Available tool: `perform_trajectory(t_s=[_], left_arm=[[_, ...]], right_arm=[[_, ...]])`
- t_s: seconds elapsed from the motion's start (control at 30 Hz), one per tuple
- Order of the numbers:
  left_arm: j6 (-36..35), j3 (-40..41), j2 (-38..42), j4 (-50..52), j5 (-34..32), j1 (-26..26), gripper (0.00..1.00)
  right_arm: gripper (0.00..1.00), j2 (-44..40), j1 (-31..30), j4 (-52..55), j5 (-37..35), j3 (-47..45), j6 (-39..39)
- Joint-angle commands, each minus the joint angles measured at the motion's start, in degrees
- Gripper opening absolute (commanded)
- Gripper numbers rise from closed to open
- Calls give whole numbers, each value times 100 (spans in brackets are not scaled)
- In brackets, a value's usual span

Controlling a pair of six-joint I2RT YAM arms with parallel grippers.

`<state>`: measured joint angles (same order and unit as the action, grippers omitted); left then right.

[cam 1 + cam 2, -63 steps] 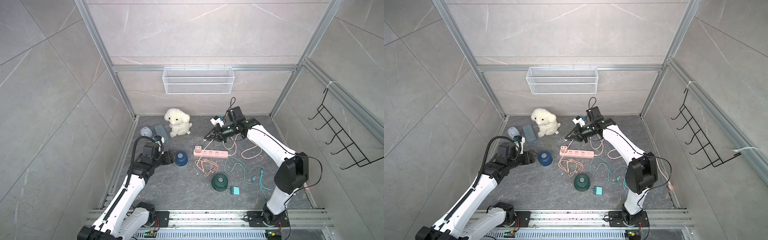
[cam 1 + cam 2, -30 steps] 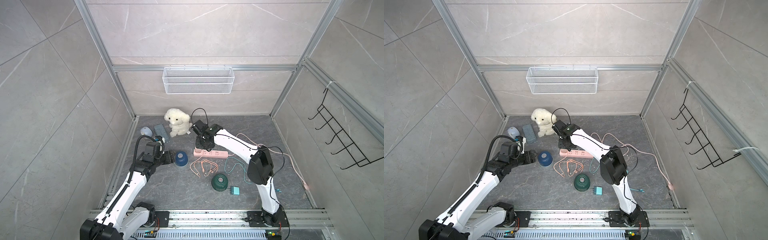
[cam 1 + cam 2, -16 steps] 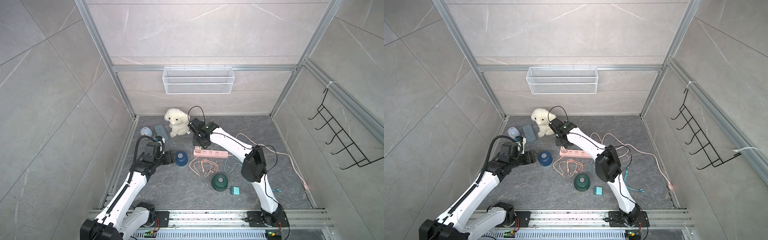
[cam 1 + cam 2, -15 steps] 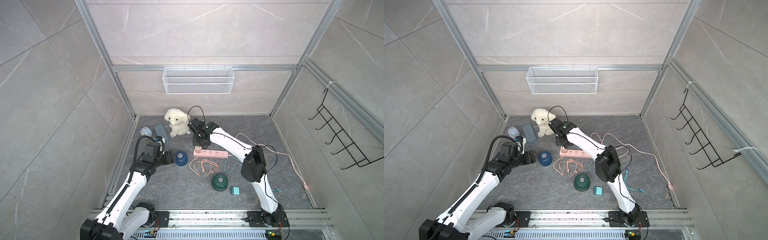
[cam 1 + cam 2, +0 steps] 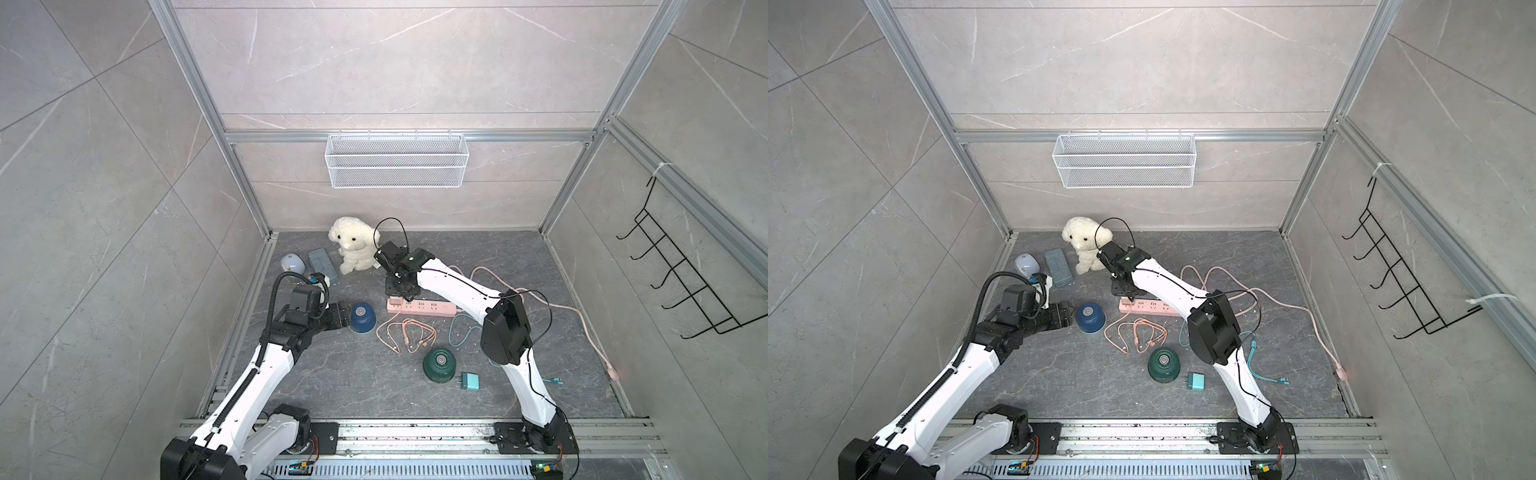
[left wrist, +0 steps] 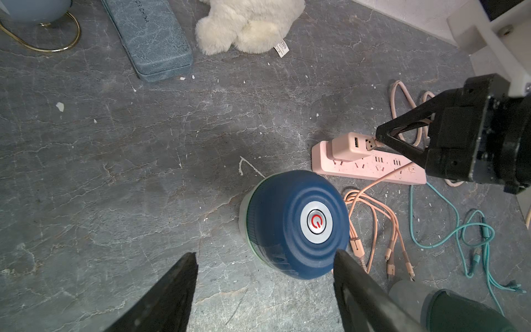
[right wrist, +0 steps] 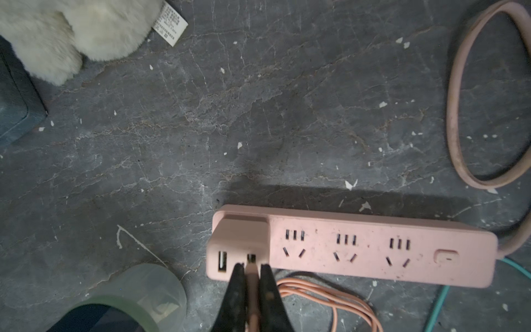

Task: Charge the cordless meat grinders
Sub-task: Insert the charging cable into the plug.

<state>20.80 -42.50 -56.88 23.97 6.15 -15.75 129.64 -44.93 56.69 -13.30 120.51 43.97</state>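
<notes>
Slate floor (image 7: 258, 115); right claw (image 7: 253, 266) pinches cable (image 7: 252, 290)

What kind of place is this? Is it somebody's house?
Probably not a house: it looks like a robot test booth. A left arm and right arm are bolted to a metal rail, the tile walls sit in metal framing, and a wire basket hangs on the back.

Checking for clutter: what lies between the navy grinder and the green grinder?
Loose coils of the peach cable lie between the navy grinder and green grinder; both top views show them.
</notes>
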Motion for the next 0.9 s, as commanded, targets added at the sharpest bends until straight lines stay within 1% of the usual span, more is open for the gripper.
perform_trajectory(t_s=[0.0,0.17,0.3,0.4,0.5,0.57,0.67,0.73,0.8,0.87], left_arm=[[13,9,28,-152,76,19,77],[16,5,20,-155,45,19,77],[17,14,20,-172,45,19,77],[18,9,18,-164,48,19,77],[8,20,47,-155,50,19,77],[11,25,47,-163,45,19,77],[4,15,53,-155,51,19,77],[-1,32,63,-163,36,19,77],[12,40,60,-161,39,19,77],[17,41,54,-156,37,19,77]], right_arm=[[0,95,-42,97,29,-192,63],[0,149,-48,276,-69,-193,63],[0,164,-152,312,-383,-264,14],[0,120,-166,208,-534,-437,192],[0,-33,-253,-98,-767,-845,505],[0,-76,-318,-310,-677,-1038,602],[0,49,-449,-103,-651,-992,654],[0,5,-576,-209,-682,-1230,693],[0,30,-584,-276,-359,-1343,599],[0,266,-554,10,-56,-1084,392]])
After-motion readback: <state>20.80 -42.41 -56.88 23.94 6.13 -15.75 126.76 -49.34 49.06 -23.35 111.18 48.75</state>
